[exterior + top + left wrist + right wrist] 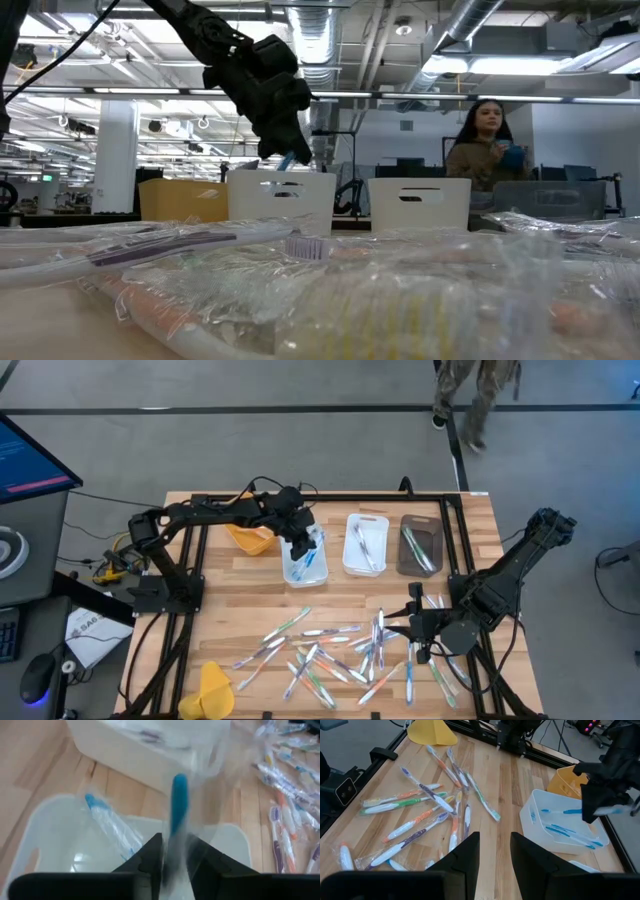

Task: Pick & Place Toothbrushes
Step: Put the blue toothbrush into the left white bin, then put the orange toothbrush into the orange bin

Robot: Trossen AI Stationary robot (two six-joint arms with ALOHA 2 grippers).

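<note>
High view: the left end effector (302, 546) sits upper centre of the frame, directly over the leftmost white tray (288, 571), which already holds blue-accented brushes; the pile of loose toothbrushes (340, 655) lies lower centre on the desk (220, 610). The right end effector (420, 630) hangs at the pile's right edge, so it is the nearer arm for any further pick, while the left one is the arm on the tray. Low view: the left end effector (280, 140) hangs just above the white tray's wall (280, 190), a blue tip showing below it; wrapped brushes fill the foreground. Left wrist view: the fingers are opening around a blue-handled toothbrush (177, 810), its long axis running straight out from between them, pointing down into the tray (60, 845), where another blue brush (110, 827) lies. Judgement: the release turns on the brush being above the tray's floor, not its rim; it looks so. Right wrist view: the right fingers (465, 855) stand apart and empty, loose brushes (435, 805) upper left of them, lying at mixed angles.
</note>
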